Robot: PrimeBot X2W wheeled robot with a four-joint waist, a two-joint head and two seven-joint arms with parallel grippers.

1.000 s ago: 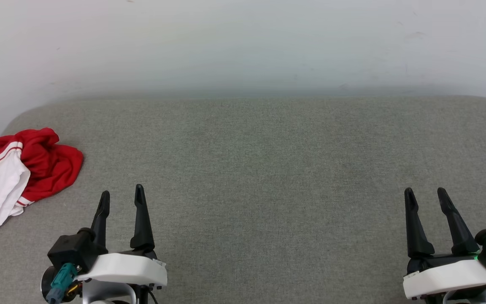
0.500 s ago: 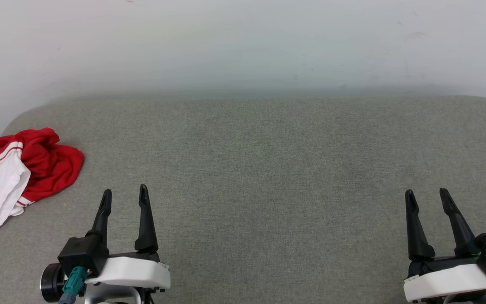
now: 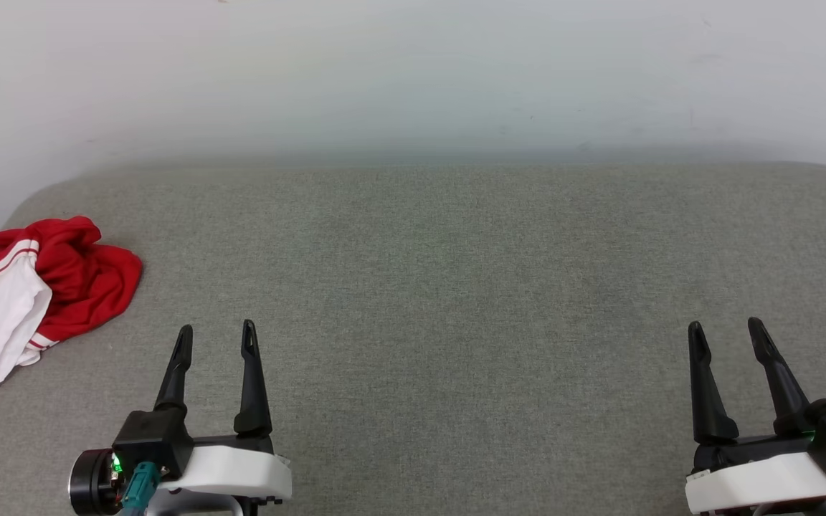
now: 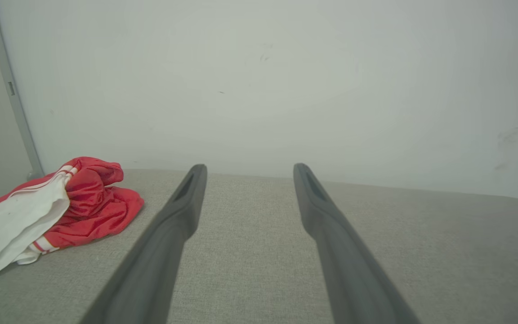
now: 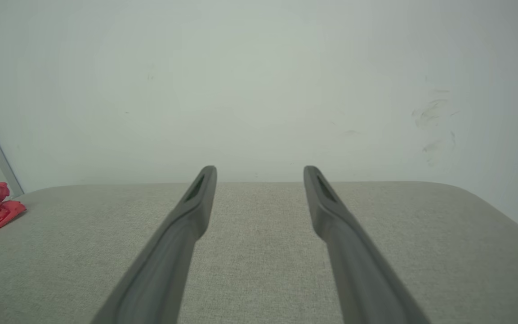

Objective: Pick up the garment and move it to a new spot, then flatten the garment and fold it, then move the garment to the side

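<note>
Grey fabric surface [image 3: 456, 287] against white wall [image 3: 413, 72]. Garment [image 3: 40, 287]: crumpled red-and-white heap, left edge, toward back corner. Left gripper [image 3: 216, 331], right gripper [image 3: 726, 326]: fingers spread, released, over front edge.

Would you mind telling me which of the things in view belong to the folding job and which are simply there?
Part of the job:
garment, crumpled at the surface's left end
left gripper, open, holding nothing
right gripper, open, holding nothing
grey padded surface, the work area

Just there:
white wall
grey upright strip beside the wall
</note>
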